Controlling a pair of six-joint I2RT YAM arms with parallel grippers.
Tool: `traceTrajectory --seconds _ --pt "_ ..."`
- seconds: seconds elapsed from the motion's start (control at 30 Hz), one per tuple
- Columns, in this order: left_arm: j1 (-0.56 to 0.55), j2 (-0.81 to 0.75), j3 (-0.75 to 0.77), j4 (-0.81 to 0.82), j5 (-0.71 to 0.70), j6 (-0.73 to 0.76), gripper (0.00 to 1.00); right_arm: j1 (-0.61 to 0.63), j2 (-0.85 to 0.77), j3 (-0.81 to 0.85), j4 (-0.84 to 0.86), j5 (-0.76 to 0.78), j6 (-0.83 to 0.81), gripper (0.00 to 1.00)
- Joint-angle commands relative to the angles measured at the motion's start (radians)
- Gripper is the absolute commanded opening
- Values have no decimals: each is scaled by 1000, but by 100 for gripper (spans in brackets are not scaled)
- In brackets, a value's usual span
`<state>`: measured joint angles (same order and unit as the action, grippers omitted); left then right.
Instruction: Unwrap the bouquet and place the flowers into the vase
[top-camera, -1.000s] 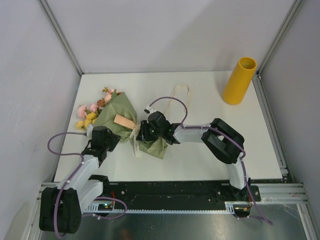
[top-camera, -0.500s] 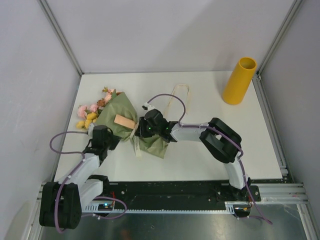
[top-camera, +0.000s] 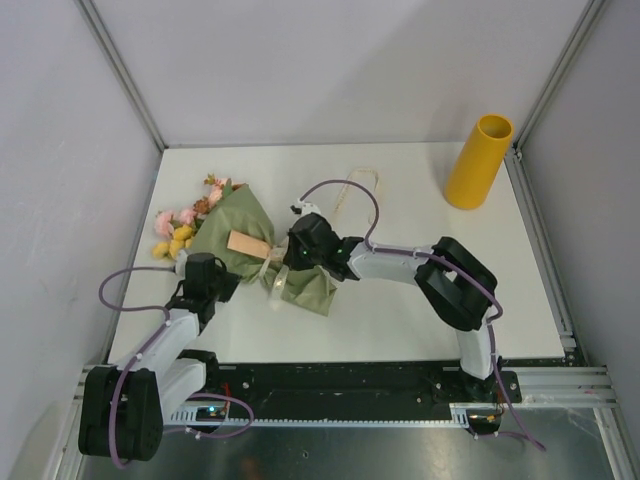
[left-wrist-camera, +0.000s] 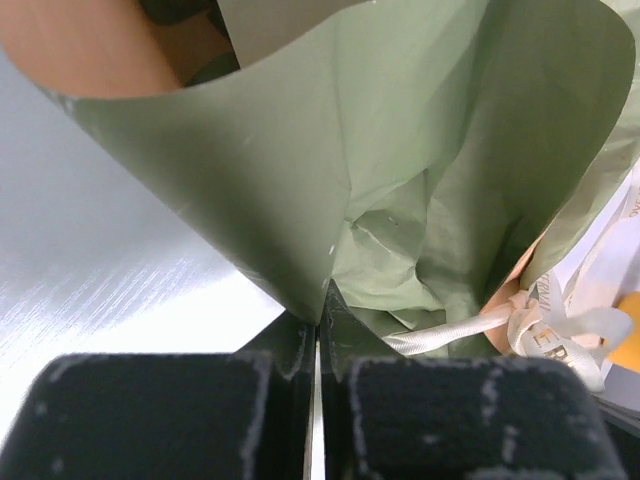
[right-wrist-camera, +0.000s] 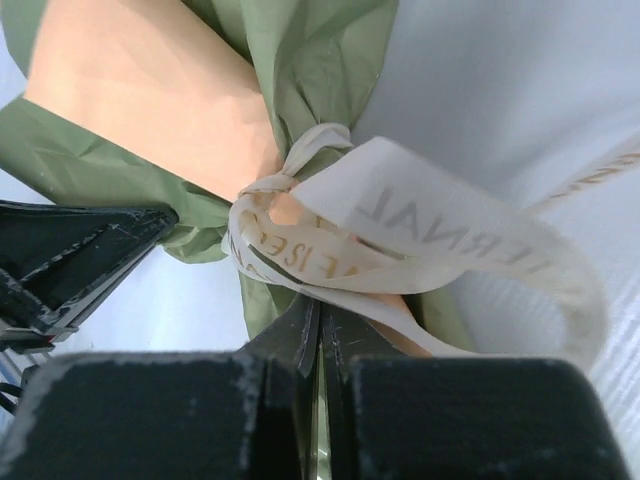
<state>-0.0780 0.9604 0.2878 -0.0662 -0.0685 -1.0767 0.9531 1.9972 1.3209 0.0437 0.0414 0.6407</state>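
On the table (top-camera: 400, 320): 1 wrapped bouquet (top-camera: 235, 225) (1 ribbon (right-wrist-camera: 400, 230) knot), 1 vase (top-camera: 478, 162).

- Desk (top-camera: 380, 325): flat white top, matte, unmarked; its bare patches show a faint streaked sheen in the left wrist view.
- Back wall (top-camera: 330, 60): plain pale grey panel.
- Left wall (top-camera: 50, 200) and right wall (top-camera: 600, 250): the same grey panels, closing the desk in on three sides.
- Left post (top-camera: 120, 70) and right post (top-camera: 565, 70): aluminium profiles running along the rear corners where the panels meet.
- Near edge: black rail (top-camera: 350, 385) across the desk's width; nearer still, a brushed metal plate (top-camera: 380, 450).
- Light: even, diffuse, from above; shadows soft and short.
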Motion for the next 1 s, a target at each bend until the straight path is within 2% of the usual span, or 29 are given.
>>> traceTrajectory --seconds 0.0,0.27,0.5,0.77,0.87,0.97 --pt "4 3 2 -17 -69 -22 0 -10 -100 1 -36 57 -69 0" --pt "4 7 10 -35 -96 -25 0 -50 -199 -26 -102 36 -115 0" --pt "3 -5 12 -119 -147 -39 0 -110 -260 -52 -141 82 -172 0" --pt "4 19 29 -127 -134 -23 0 -171 -365 -79 -149 144 -237 0" --pt "4 14 24 -127 -128 -22 0 -181 -388 -115 -103 201 -272 0" --pt "4 -2 16 -128 -134 -16 0 -214 -393 -131 -85 184 -266 0"
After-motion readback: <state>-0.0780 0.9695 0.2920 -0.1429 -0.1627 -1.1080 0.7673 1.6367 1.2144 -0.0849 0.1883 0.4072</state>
